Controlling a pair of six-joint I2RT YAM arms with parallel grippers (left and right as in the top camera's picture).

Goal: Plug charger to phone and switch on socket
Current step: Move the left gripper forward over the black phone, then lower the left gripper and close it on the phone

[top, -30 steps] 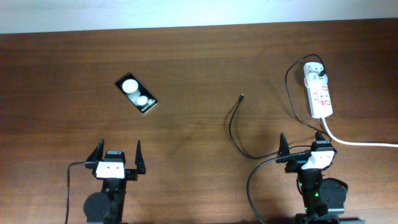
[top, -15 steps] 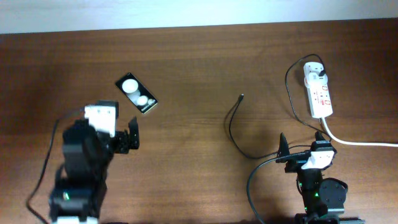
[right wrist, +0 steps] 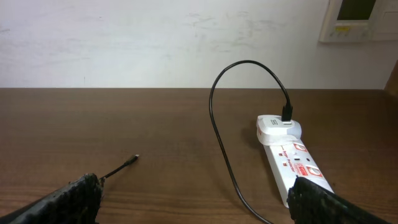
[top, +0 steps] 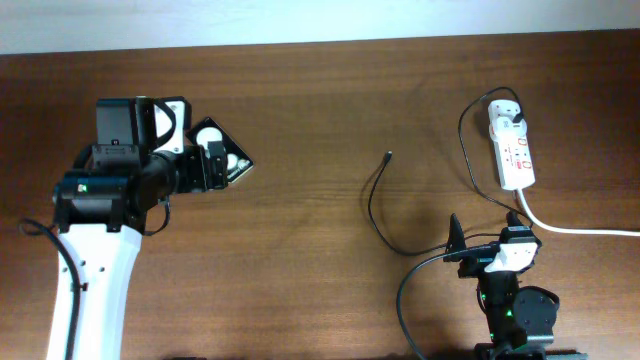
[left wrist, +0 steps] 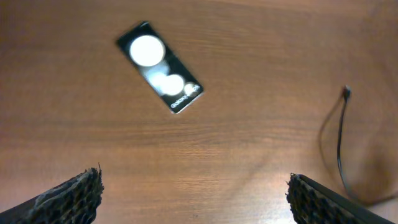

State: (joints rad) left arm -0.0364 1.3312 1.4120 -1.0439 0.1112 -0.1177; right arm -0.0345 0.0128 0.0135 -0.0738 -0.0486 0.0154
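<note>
Looking down on a brown wooden worktop (top: 320,90), two robot arms work from its near edge.

The left arm reaches toward the far left corner. Its end effector (top: 205,168) hangs released, fingers spread wide with nothing between them. From above it overlaps the near left edge of the phone (top: 232,158). In the left wrist view the end effector (left wrist: 194,180) looks down at the phone (left wrist: 160,67), which lies flat and diagonal on the wood beyond the fingertips. Its glossy black face shows two white round spots and small white text at one end.

The right arm sits at the near edge on the right side. Its end effector (top: 485,235) is also released and empty, as the right wrist view confirms (right wrist: 194,185).

The socket (top: 515,150), a white power strip with red marks, lies near the far right corner, with a thick white cord (top: 580,230) running off the right edge. In the right wrist view the socket (right wrist: 292,165) has a white plug head (right wrist: 278,127) at its far end.

The charger (top: 372,205), a thin black cable, rises from that plug head, loops, and runs along the strip's left side toward the near edge. Its free connector tip (top: 389,155) rests on bare wood right of centre, well apart from the phone.
</note>
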